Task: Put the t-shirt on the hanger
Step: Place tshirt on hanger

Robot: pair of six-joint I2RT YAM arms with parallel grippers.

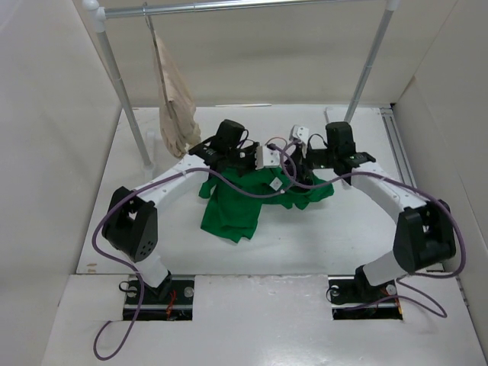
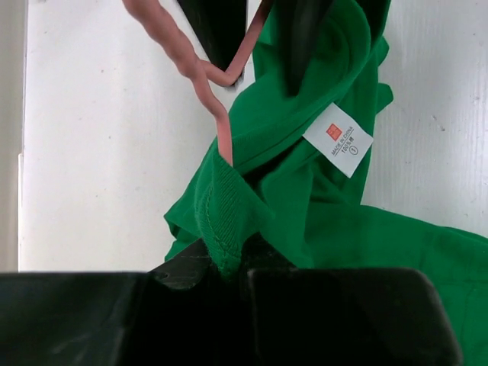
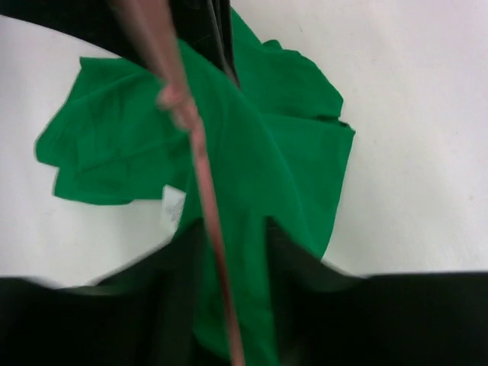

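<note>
Robot lab test cell, not a home or shop. Left arm (image 1: 164, 187) and right arm (image 1: 389, 194) are bolted at the near edge of a white table (image 1: 320, 236), with purple cables (image 1: 103, 236) looping loose along them. Plain white panels (image 1: 46, 114) box the table in on the left, back and right. Makeshift rail (image 1: 252, 6): metal bar on white pipe posts (image 1: 122, 91) standing on the table. Props only: beige garment (image 1: 177, 99) hung from the rail, green t-shirt (image 1: 236, 210) bunched on the table.
</note>
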